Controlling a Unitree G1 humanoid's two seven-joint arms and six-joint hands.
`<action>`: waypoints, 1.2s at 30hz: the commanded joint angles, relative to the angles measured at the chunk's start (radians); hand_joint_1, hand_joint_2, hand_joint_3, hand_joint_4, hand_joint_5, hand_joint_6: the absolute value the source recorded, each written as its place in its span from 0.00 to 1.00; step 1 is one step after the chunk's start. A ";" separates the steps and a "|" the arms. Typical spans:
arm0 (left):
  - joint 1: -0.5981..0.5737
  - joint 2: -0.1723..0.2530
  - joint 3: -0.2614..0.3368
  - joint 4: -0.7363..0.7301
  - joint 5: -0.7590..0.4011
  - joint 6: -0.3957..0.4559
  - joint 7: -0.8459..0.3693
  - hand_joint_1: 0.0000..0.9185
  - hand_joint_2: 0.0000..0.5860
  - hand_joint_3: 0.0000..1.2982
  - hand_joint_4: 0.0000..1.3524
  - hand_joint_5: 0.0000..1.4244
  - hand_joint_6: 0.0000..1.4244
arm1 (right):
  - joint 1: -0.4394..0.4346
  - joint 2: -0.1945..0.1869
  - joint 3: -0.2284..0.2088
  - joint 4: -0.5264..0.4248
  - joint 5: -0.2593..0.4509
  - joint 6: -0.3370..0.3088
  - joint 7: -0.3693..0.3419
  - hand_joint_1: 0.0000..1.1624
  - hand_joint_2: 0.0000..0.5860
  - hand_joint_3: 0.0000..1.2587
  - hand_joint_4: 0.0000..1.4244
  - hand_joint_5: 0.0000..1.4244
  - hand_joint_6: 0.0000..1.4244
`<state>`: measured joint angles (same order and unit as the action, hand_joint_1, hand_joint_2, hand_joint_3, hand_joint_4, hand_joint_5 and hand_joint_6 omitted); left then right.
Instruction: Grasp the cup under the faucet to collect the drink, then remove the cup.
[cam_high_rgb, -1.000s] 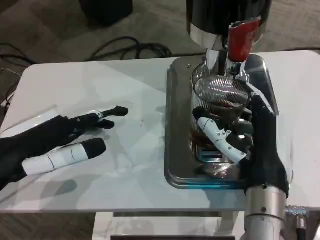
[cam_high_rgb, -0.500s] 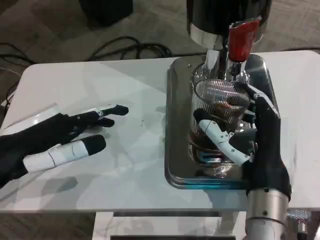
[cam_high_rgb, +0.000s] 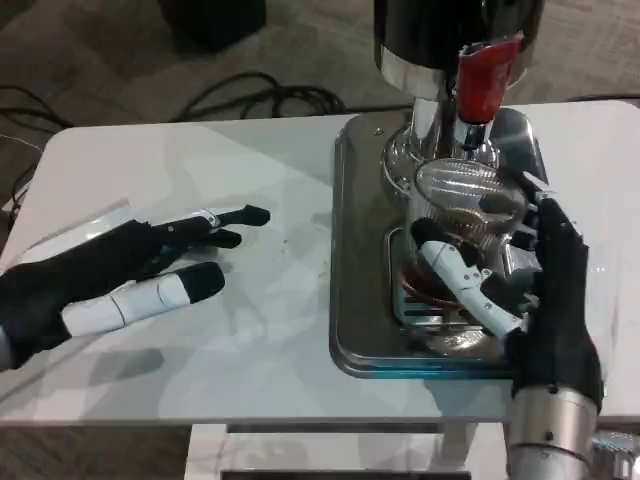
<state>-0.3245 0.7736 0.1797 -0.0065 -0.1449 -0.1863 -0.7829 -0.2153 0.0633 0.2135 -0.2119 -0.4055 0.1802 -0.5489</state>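
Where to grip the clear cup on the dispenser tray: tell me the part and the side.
Grip the cup around its upper wall, coming from the robot's right, as the right hand does now: it stands upright, and the steel faucet spout is close to its open top.

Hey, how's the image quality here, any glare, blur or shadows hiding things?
Head view: soft overall, fine detail smeared; bright glare on the steel tray and dispenser; the clear cup held by the right hand reads mainly through reflections; the left hand casts a faint shadow on the white table.
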 joint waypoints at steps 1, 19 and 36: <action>-0.009 -0.003 -0.011 0.018 0.013 -0.020 0.012 0.00 0.07 0.11 0.03 0.07 0.07 | 0.031 0.049 -0.001 -0.045 -0.003 -0.059 -0.017 0.62 0.52 0.47 0.57 0.65 0.88; -0.049 -0.015 -0.036 0.057 0.019 -0.049 0.029 0.00 0.07 0.11 0.03 0.07 0.08 | 0.111 0.021 -0.032 -0.122 -0.009 -0.110 0.011 0.63 0.47 0.58 0.66 0.76 0.98; -0.091 -0.032 -0.056 0.076 0.023 -0.083 0.032 0.00 0.08 0.11 0.03 0.07 0.08 | 0.246 -0.007 -0.079 -0.251 -0.033 -0.111 0.080 0.64 0.46 0.65 0.70 0.81 1.00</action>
<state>-0.4118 0.7439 0.1332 0.0618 -0.1421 -0.2496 -0.7586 0.0033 0.0526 0.1373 -0.4087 -0.4198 0.1183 -0.4726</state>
